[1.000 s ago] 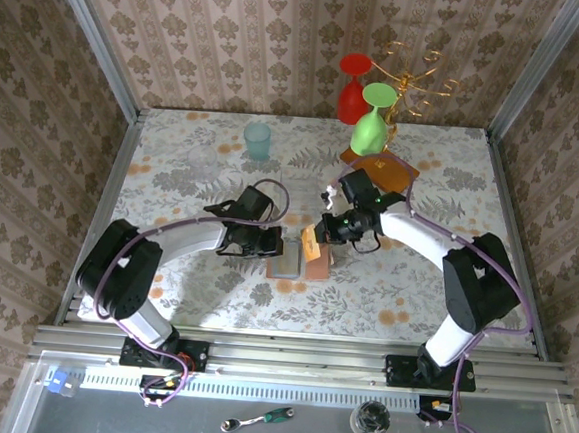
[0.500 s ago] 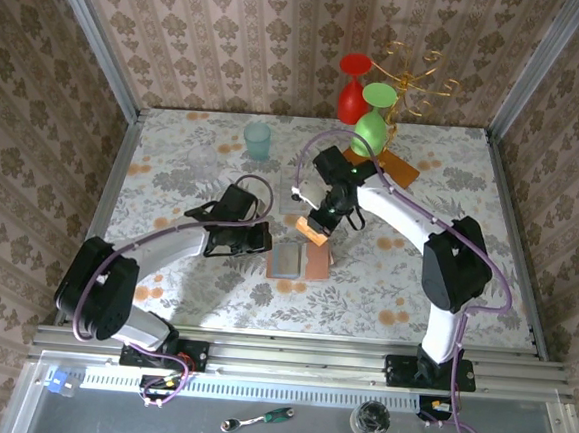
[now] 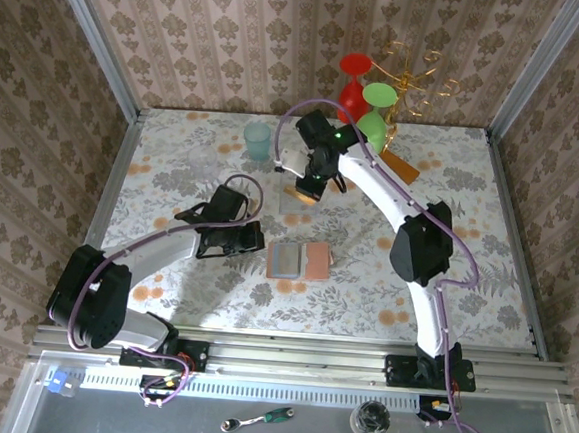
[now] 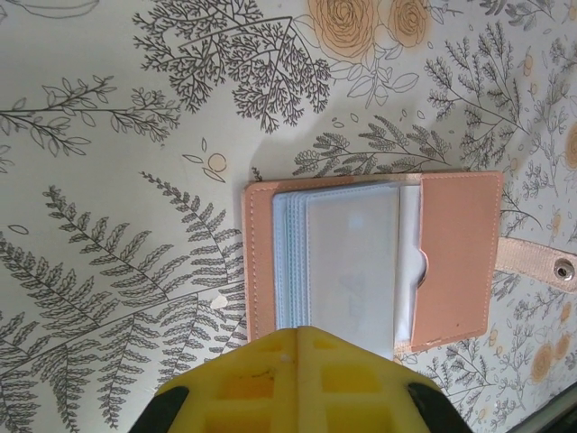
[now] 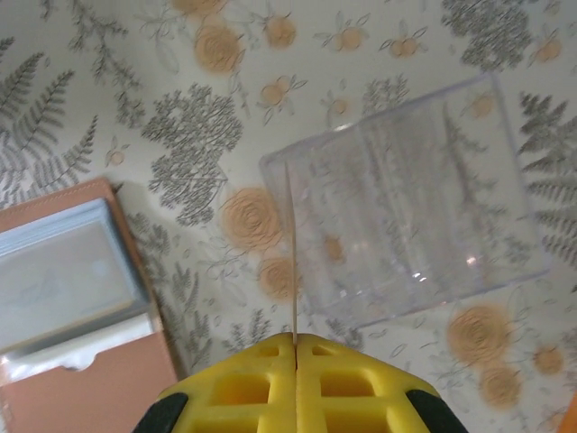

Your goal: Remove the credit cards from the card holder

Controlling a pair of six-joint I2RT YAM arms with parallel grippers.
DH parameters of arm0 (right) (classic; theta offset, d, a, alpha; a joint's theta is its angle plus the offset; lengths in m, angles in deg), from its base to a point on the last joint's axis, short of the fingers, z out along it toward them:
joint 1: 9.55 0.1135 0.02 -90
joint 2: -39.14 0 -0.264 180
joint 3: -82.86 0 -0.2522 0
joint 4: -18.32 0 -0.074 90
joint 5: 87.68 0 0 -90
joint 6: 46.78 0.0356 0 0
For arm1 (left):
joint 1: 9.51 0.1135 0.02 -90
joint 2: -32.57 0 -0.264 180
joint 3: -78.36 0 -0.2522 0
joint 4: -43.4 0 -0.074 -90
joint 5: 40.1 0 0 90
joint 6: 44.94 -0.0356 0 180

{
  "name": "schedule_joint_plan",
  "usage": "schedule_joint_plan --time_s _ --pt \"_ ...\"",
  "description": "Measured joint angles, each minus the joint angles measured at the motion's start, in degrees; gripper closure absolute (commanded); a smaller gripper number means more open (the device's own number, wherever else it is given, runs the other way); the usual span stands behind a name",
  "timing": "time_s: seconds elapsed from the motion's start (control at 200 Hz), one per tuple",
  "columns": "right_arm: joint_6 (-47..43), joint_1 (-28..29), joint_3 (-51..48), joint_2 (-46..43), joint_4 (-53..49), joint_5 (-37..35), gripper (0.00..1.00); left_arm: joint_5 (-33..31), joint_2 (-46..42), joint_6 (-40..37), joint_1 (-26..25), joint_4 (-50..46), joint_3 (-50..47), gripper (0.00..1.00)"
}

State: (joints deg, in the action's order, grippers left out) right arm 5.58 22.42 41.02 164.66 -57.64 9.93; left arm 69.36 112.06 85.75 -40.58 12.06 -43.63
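Note:
The card holder point(image 3: 299, 260) lies open and flat at mid-table, tan leather with grey-blue sleeves point(image 4: 347, 262) and a strap tab point(image 4: 539, 262). My left gripper point(image 3: 258, 236) sits just left of it, shut and empty; in the left wrist view its yellow fingertips point(image 4: 300, 334) meet over the holder's near edge. My right gripper point(image 3: 309, 183) is farther back, shut on an orange credit card point(image 3: 304, 192). That credit card point(image 5: 293, 257) shows edge-on as a thin line above the left edge of a clear plastic tray point(image 5: 406, 216), out past the meeting point of the right gripper point(image 5: 296, 338).
The clear tray point(image 3: 293, 201) lies behind the holder. A teal cup point(image 3: 257, 140) stands at the back left. At the back right are a green glass point(image 3: 375, 113), a red glass point(image 3: 353, 81) and a gold rack point(image 3: 413, 71) on its wooden base point(image 3: 401, 168).
My right gripper has carried the orange card from the holder back and leftward to the clear tray. My left gripper has drawn off the holder to the left.

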Motion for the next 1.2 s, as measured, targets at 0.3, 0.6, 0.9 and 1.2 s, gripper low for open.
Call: schedule_joint_plan --time_s 0.3,0.6,0.9,1.2 --pt "-2.19 -1.55 13.92 9.31 -5.6 0.09 1.0 0.26 0.02 -0.04 0.85 0.0 -0.94 0.99" --pt "-4.22 -2.47 16.37 13.35 -6.88 0.33 1.0 1.51 1.44 -0.04 0.85 0.44 -1.11 0.99" --pt "-6.49 -2.58 19.82 17.35 -8.7 2.01 1.0 1.95 2.86 -0.04 0.92 0.81 -1.11 0.99" --pt "-9.14 -2.91 22.21 20.31 -12.35 4.61 1.0 2.51 4.81 -0.04 1.16 1.31 -1.11 0.99"
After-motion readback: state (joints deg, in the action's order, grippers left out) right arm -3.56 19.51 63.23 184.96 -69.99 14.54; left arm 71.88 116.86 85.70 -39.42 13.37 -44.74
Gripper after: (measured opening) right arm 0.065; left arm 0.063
